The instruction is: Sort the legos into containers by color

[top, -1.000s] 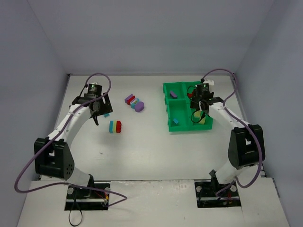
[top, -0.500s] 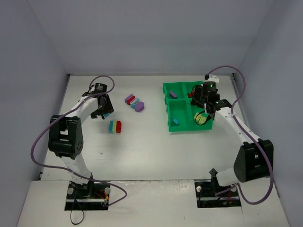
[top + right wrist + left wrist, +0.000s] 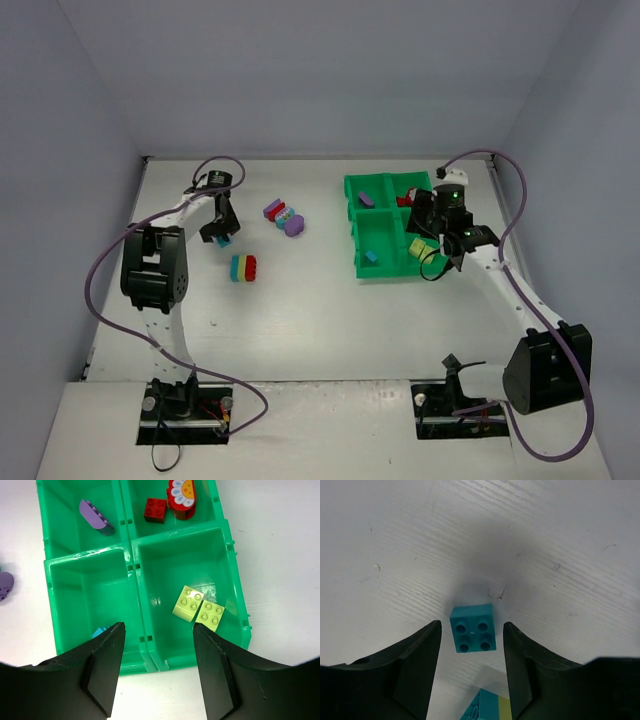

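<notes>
The green tray [image 3: 352, 226] stands at the back right. Its containers hold a purple lego [image 3: 95, 516], a red brick [image 3: 155, 509] with a red flower piece [image 3: 181, 497], two yellow-green bricks [image 3: 188, 603], and a blue brick [image 3: 100, 631] half hidden by a finger. My right gripper [image 3: 158, 626] hangs open and empty above the tray's near edge. At the left, my left gripper [image 3: 471, 625] is down at the table. Its fingers flank a teal 2x2 brick [image 3: 472, 628] with a narrow gap on each side.
A teal, yellow and red stack [image 3: 243, 268] lies just in front of the left gripper [image 3: 222, 232]. A cluster of purple, red and teal pieces [image 3: 283, 217] sits between the arms. Grey walls close in the table on three sides.
The left gripper has come down over the teal brick and its jaws have narrowed around it. The right gripper has pulled back from the near right compartment, where yellow-green bricks now lie.
</notes>
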{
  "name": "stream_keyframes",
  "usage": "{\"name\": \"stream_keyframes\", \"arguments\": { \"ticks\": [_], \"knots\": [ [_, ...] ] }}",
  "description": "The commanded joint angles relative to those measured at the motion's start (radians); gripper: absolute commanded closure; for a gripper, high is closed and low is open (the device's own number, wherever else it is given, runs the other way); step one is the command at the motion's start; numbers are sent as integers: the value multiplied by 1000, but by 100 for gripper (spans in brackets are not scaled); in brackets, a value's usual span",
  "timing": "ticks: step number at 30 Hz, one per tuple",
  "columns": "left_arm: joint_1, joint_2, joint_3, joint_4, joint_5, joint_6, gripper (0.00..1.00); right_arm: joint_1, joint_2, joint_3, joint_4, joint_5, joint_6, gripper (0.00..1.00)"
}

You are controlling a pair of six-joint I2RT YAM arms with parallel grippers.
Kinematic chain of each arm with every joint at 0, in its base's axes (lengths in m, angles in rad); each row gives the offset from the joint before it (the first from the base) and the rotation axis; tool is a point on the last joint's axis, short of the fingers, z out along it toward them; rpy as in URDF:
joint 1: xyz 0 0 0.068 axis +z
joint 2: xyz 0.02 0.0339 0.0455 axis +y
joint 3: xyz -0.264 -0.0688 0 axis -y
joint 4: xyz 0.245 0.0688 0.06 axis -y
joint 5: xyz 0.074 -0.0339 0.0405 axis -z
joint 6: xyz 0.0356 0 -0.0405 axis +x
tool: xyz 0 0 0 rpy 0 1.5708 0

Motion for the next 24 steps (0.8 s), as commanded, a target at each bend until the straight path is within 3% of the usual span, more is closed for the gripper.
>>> {"name": "stream_keyframes", "arguments": {
  "ticks": [1, 7, 12, 19, 24],
  "knots": [
    [6, -17, 44, 1, -40, -30, 54, 8, -53, -3, 40, -20, -8, 47],
    [4, -5, 40, 4, -41, -27, 70, 10, -75, -16, 40, -54, -16, 47],
    [1, -60, 9, 22, -35, -4, 100, 20, -93, 15, 40, -130, -22, 47],
    [-48, -354, -184, 276, 93, 235, 100, 79, -67, 127, 28, -368, -14, 46],
    [-77, -589, -310, 499, 432, 482, 100, 171, -13, 231, 15, -485, 10, 39]
  ]
}}
